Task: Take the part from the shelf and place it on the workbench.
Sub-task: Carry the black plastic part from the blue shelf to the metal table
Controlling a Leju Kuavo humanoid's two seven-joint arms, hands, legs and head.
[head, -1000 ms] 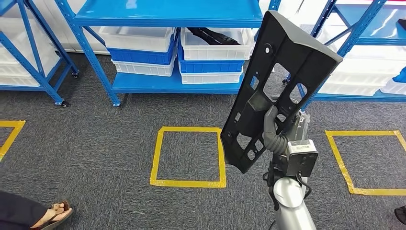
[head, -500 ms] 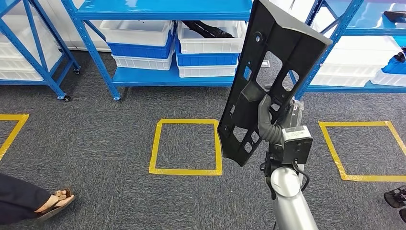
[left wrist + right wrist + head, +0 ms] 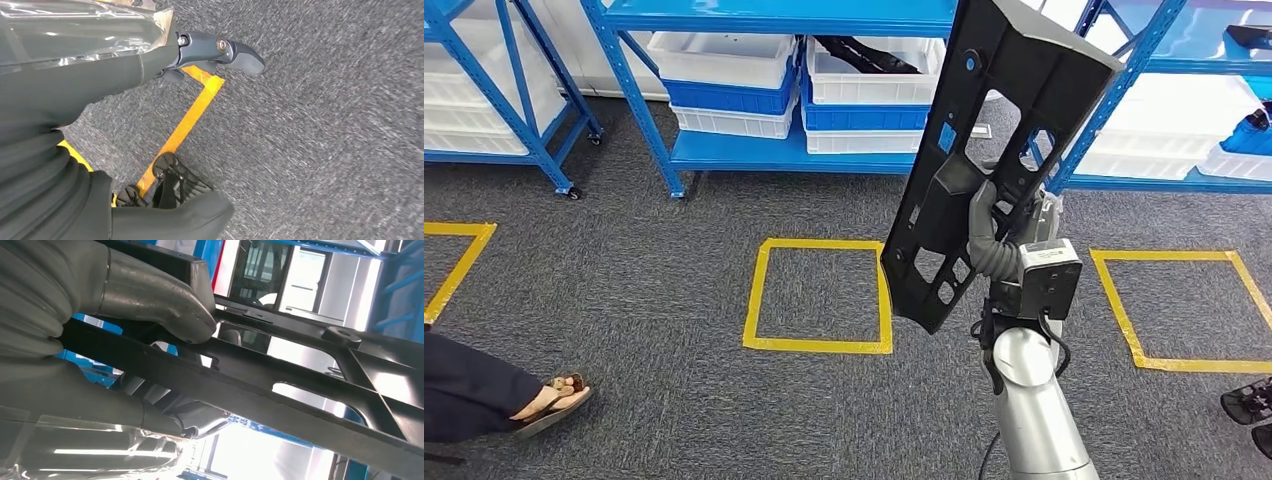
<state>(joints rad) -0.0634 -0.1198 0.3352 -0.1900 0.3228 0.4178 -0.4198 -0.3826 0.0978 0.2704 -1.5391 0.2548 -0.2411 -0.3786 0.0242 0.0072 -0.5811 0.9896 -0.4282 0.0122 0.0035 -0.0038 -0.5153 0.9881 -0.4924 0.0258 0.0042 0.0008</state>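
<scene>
Since a second ago the whole view has swung slightly, so the camera has moved with us: the blue shelving (image 3: 774, 150) and the yellow tape square (image 3: 819, 295) on the carpet sit a little differently in the head view, and the person's sandalled foot (image 3: 554, 395) shows further in from the lower left corner. What we carry has barely changed against our own arm.

Our right hand (image 3: 992, 235) grips the black part (image 3: 984, 150) through one of its cut-outs near the middle; in the right wrist view the thumb (image 3: 165, 305) presses on a rib of the part (image 3: 280, 390) and the darker fingers close from the other side. We hold the part nearly upright, tilted, its upper end against the shelf line and its lower end above the carpet near the square's right edge. It is off the shelf, and no workbench is in sight.

Our left hand (image 3: 220, 52) hangs over the carpet beside a strip of yellow tape; its fingers are spread.

We judge the risks as these: the long part, held at one rib, could pivot in the grip as we walk; its top end could strike a blue upright (image 3: 1114, 90) if we turn close; and the person nearby could be clipped by a wide swing.
</scene>
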